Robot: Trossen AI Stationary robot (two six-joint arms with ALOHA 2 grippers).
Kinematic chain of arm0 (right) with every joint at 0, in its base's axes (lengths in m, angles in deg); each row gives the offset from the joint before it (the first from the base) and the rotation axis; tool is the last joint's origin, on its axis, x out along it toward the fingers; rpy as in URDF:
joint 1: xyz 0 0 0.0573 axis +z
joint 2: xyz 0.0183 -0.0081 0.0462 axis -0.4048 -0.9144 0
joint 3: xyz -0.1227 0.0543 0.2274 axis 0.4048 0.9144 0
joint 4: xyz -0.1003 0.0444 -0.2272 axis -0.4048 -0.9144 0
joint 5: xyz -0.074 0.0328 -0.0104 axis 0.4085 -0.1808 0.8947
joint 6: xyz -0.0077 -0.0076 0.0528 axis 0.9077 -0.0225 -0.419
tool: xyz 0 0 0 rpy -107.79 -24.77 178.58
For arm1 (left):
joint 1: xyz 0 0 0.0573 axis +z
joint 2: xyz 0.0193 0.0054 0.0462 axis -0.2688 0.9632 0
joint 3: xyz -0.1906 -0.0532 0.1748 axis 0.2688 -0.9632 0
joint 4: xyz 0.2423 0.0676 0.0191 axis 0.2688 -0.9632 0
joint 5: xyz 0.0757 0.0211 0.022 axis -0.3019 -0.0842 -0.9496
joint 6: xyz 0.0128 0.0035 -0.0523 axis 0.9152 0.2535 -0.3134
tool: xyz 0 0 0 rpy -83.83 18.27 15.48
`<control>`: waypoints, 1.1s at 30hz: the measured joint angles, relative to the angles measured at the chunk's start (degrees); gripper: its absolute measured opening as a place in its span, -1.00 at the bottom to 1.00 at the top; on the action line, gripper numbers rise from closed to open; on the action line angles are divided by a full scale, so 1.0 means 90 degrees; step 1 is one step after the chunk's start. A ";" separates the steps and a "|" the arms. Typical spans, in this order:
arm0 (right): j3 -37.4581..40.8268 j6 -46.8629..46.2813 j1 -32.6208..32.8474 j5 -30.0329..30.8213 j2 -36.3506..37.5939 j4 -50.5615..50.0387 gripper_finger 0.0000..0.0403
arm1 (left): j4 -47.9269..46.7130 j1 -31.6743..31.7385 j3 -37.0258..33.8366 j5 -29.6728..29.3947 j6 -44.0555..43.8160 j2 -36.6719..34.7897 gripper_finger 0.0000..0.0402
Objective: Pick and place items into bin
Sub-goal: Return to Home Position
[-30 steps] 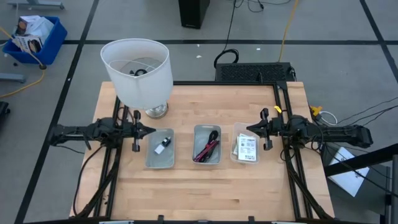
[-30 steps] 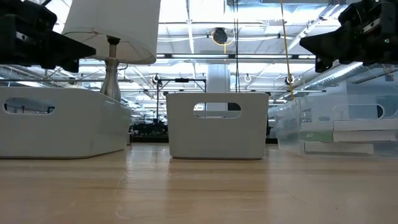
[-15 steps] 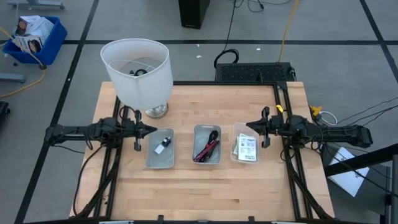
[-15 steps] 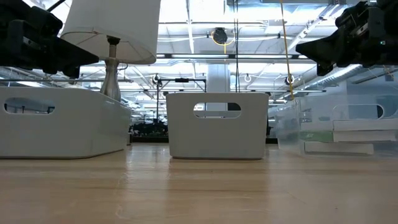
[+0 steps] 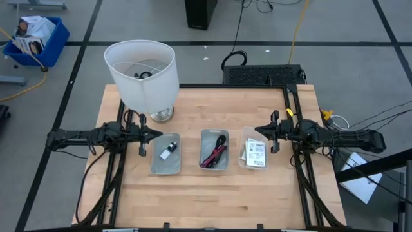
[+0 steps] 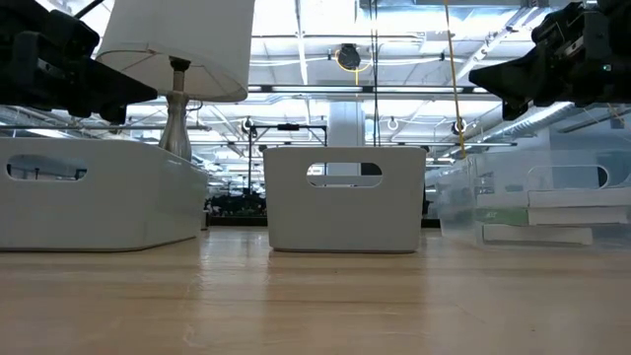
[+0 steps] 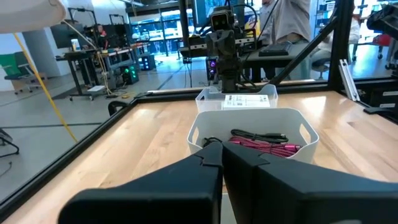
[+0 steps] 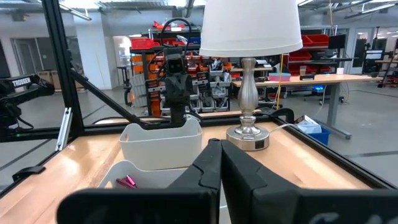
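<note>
Three bins stand in a row mid-table. The left grey bin [image 5: 165, 155] holds a tiny white plug [image 5: 165, 154] and a tiny black piece [image 5: 172, 145]. The middle bin [image 5: 204, 158] holds a black cable [image 7: 258, 135] and a red-magenta cable [image 5: 211, 159]. The clear right bin [image 5: 244, 143] holds white printed packets [image 5: 255, 153]. My left gripper [image 5: 159, 135] hangs shut above the table, just left of the left bin's far end. My right gripper [image 5: 257, 135] hangs shut over the clear bin's far end. Both point toward each other.
A big white lampshade lamp [image 5: 143, 74] stands on the table's far left part, just behind my left gripper. Bare wood lies near of the bins. A black frame rail [image 5: 232, 86] edges the table's far side. A blue crate [image 5: 35, 38] sits on the floor.
Both grippers have crept a little toward the table's middle and dipped slightly, then stopped. Both stay shut, and nothing in the bins has moved.
</note>
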 joint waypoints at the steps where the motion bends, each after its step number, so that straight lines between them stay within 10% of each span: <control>1: 0.0000 0.0000 0.0000 0.0000 0.0000 0.0000 -0.98 | 0.0000 0.0000 0.0000 0.0000 0.0000 0.0000 -0.91; 33: 0.0000 0.0000 0.0000 -0.0002 0.0000 0.0000 -0.98 | -0.0002 0.0000 -0.0003 -0.0002 0.0000 0.0000 -0.68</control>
